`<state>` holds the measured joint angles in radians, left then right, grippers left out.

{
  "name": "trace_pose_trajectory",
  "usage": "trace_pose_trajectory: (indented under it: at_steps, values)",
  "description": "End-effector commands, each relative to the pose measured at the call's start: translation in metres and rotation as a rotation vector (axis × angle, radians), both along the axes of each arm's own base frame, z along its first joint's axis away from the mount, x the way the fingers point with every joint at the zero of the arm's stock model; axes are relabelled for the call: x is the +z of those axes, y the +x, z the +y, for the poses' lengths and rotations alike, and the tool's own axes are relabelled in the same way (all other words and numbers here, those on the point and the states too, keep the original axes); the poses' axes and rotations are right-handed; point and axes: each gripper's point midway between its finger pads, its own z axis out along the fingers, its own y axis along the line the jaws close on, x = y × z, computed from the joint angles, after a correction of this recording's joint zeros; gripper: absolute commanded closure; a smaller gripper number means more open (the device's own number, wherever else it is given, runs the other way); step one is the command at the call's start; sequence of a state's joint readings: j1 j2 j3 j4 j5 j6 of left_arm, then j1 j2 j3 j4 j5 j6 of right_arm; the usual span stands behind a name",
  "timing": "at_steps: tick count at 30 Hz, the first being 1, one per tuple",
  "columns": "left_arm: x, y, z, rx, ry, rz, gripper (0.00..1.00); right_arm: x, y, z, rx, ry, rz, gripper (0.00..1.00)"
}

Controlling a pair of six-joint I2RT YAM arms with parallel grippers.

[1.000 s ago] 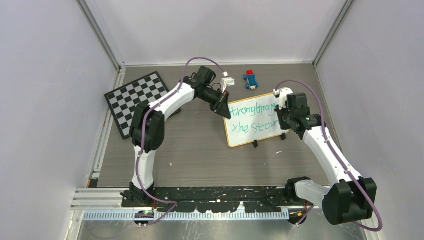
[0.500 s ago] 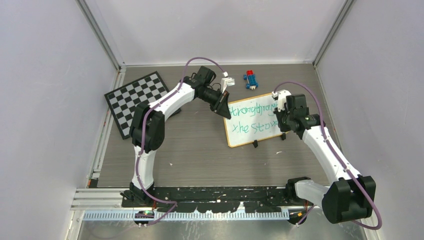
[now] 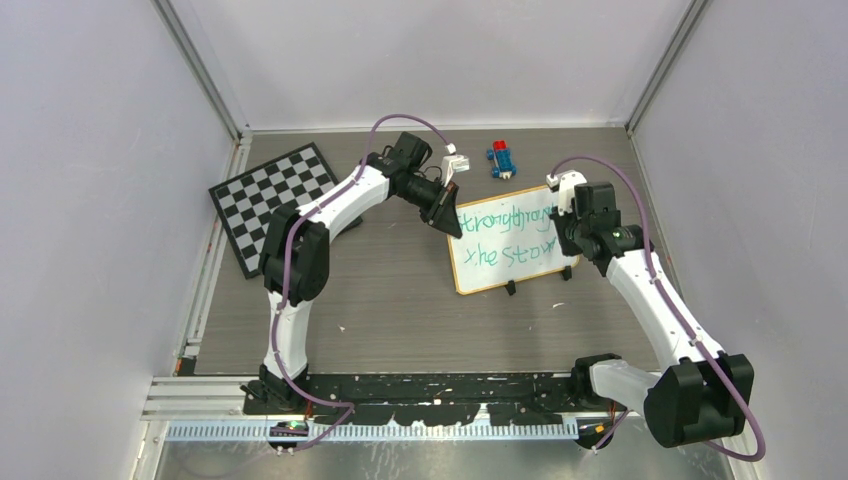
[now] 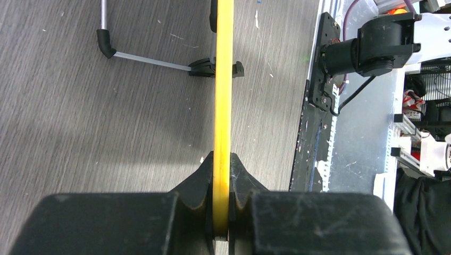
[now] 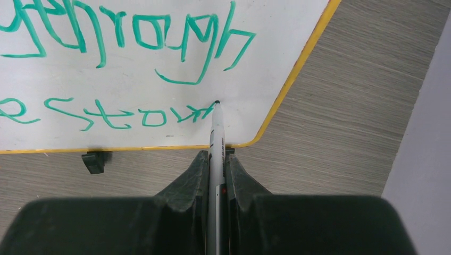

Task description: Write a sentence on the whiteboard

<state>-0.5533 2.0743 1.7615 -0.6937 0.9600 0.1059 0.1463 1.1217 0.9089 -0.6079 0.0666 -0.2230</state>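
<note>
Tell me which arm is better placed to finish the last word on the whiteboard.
Right. The right fingers grip the marker, tip on the whiteboard at the end of the sentence. The left fingers are clamped on the board's yellow edge, holding it.

In the top view the widest open stretch of surface (image 3: 390,310) lies at centre and lower centre, between the two arms. The checkerboard (image 3: 270,200) fills the upper left. The whiteboard (image 3: 505,245) blocks the centre right, its left edge pinched by the left gripper (image 3: 449,221), its right end crowded by the right gripper (image 3: 562,232) clamping a marker (image 5: 215,133). A small toy (image 3: 502,158) above the board leaves a narrow lane between them. Black feet (image 3: 510,288) jut from the board's lower edge.
</note>
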Motion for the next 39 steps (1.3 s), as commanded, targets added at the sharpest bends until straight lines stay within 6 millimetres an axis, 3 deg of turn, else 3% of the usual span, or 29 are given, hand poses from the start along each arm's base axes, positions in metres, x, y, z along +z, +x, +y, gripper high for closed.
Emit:
trace_pose_trajectory:
  at_steps: [1,8,17,22,28,32,39]
  values:
    - [0.011,0.008,-0.004,-0.001,-0.022,-0.056,1.00,0.028,0.016,-0.008,-0.034,-0.020,-0.106,1.00]
    - [0.010,0.008,-0.004,0.001,-0.019,-0.053,1.00,0.012,0.007,-0.013,-0.035,-0.047,-0.065,1.00]
    - [0.009,0.009,-0.004,0.001,-0.019,-0.052,1.00,-0.017,-0.009,-0.004,0.007,-0.017,0.038,1.00]
    - [0.009,0.009,-0.004,0.001,-0.018,-0.051,1.00,-0.013,-0.010,-0.003,0.014,-0.014,0.036,1.00]
    - [0.011,0.009,-0.004,0.001,-0.022,-0.054,1.00,0.009,-0.022,-0.002,0.020,0.004,0.026,1.00]
    - [0.011,0.009,-0.005,0.000,-0.027,-0.050,1.00,0.005,-0.030,-0.009,0.001,-0.025,0.039,1.00]
    - [0.013,0.010,-0.005,0.001,-0.028,-0.055,1.00,-0.002,-0.011,-0.018,-0.040,-0.074,0.008,1.00]
